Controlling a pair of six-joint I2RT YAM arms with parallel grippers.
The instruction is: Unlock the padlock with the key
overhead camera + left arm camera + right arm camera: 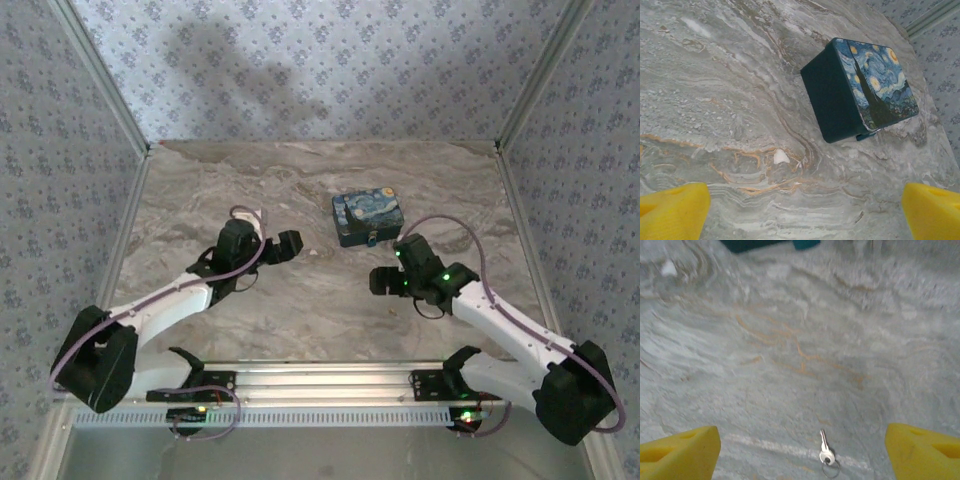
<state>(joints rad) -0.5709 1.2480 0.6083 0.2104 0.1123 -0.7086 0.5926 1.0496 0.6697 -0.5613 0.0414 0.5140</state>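
Two robot arms rest over a marble-patterned table (300,180), its grey surface streaked with tan and rust veins, inside a booth walled on three sides with blue-grey floral wallpaper (330,60). Pale metal posts (105,75) run up the back corners, and soft shadows fall across the rear wall. An aluminium rail (320,380) spans the bottom of the overhead view, where the arm bases are bolted.

Just right of centre in the overhead view sits a box painted with blue-and-yellow swirls (368,213). A small blue-grey piece at its lower edge appears to be the padlock (372,239), too small to make out in detail.

The left gripper (284,245) is left of the box, and its wrist camera shows yellow fingers (672,210) set wide apart at the bottom corners, with bare marble and a small white chip (781,157) between them. The right gripper (380,280) is below the box. Its yellow fingers (680,450) are likewise spread with only a key on the marble between them.

The key (824,449), silvery with a thin ring at its head, lies flat on the marble at the bottom centre of the right wrist view, between the two fingers and touching neither.
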